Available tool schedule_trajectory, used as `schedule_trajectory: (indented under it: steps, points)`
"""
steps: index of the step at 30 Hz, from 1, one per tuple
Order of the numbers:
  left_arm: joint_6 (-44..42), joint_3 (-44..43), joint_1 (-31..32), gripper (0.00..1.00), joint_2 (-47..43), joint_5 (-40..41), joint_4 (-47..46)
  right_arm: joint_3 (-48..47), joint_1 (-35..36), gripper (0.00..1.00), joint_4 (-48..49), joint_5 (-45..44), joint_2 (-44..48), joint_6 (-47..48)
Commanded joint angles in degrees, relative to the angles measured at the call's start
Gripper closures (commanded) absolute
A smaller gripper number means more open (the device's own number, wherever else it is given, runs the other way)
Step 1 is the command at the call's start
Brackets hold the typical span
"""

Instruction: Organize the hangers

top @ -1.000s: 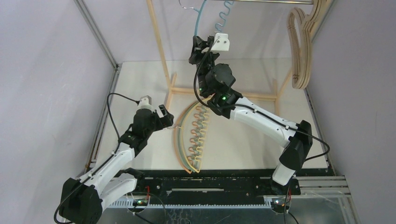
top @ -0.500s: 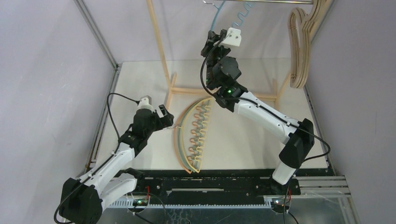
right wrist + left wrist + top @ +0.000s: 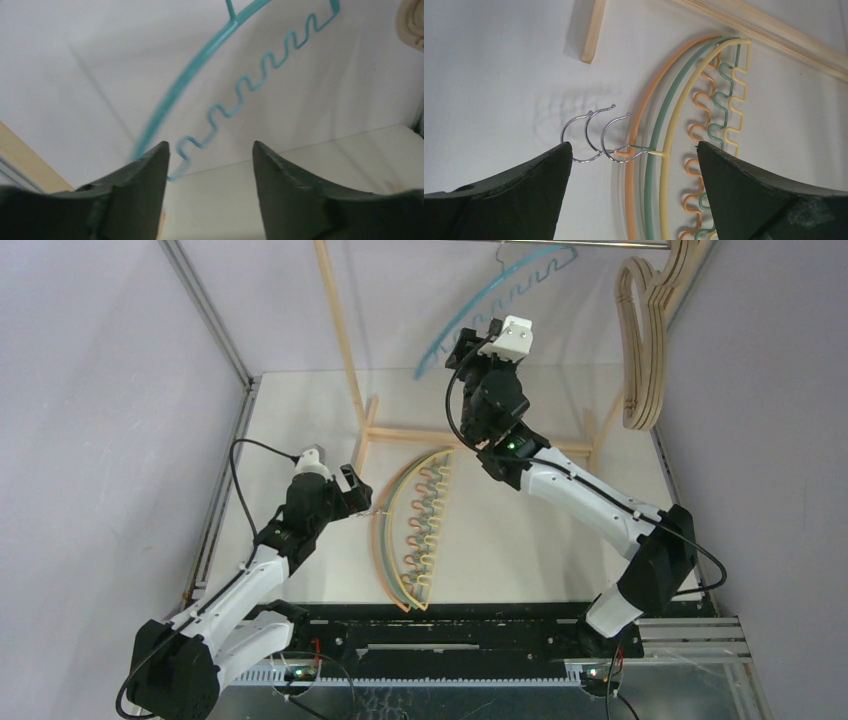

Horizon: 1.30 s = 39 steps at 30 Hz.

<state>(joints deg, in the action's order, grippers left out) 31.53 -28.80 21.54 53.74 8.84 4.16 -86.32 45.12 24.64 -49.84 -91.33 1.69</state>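
Observation:
A teal hanger (image 3: 450,325) hangs by its hook from the metal bar (image 3: 600,244) and slants down to the left; in the right wrist view the teal hanger (image 3: 190,75) is slightly blurred. My right gripper (image 3: 465,340) (image 3: 210,145) is open just below its lower end, holding nothing. Orange (image 3: 630,200), green (image 3: 648,200) and yellow (image 3: 664,200) hangers lie nested flat on the table. Their metal hooks (image 3: 589,135) lie beyond and below the jaws of my open left gripper (image 3: 633,146) (image 3: 358,492). Several pale wooden hangers (image 3: 640,350) hang at the bar's right end.
The tall wooden A-frame rack has a slanted post (image 3: 340,330) at the left and a base rail (image 3: 560,447) across the table behind the flat hangers. Metal enclosure rails (image 3: 205,305) run along the purple walls on both sides.
My right gripper has opened and let go of the teal hanger, which now hangs on the bar and swings tilted. The right arm shifted right. The left arm has not moved.

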Motion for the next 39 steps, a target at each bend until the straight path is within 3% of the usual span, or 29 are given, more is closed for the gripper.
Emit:
schedule_trajectory:
  steps: [1, 7, 9, 15, 22, 29, 39]
  points:
    - [-0.09, 1.21, 0.26, 0.00, -0.08, 0.05, -2.10, 3.29, 3.05, 0.27, 3.10, -4.74, 5.72, 6.25]
    - [-0.02, 1.16, 0.28, 0.00, -0.04, 0.75, -1.64, 8.11, 9.24, 0.12, -1.67, -6.85, 11.59, 9.31]
    - [0.02, 0.91, 0.25, 0.00, 0.41, 0.83, -1.55, 10.11, 12.09, 0.02, -5.43, -7.28, 13.72, 8.86]
    - [0.50, 0.24, 0.19, 0.00, 1.91, 0.76, -1.32, 15.32, 17.15, 0.00, -32.87, -1.67, 20.89, -10.39]
    - [3.66, 0.03, -1.08, 0.00, 4.84, 1.98, -1.29, 24.48, 26.53, 0.01, -44.79, 1.88, 19.26, -21.65]
    - [5.70, 0.41, -3.26, 0.00, 6.69, 2.87, -0.66, 26.57, 30.07, 0.09, -41.98, 11.51, 10.02, -27.55]
    - [5.97, 4.11, -7.32, 0.00, 1.28, 2.54, -0.13, 25.47, 25.39, 0.27, -32.78, 29.23, -2.25, -33.38]
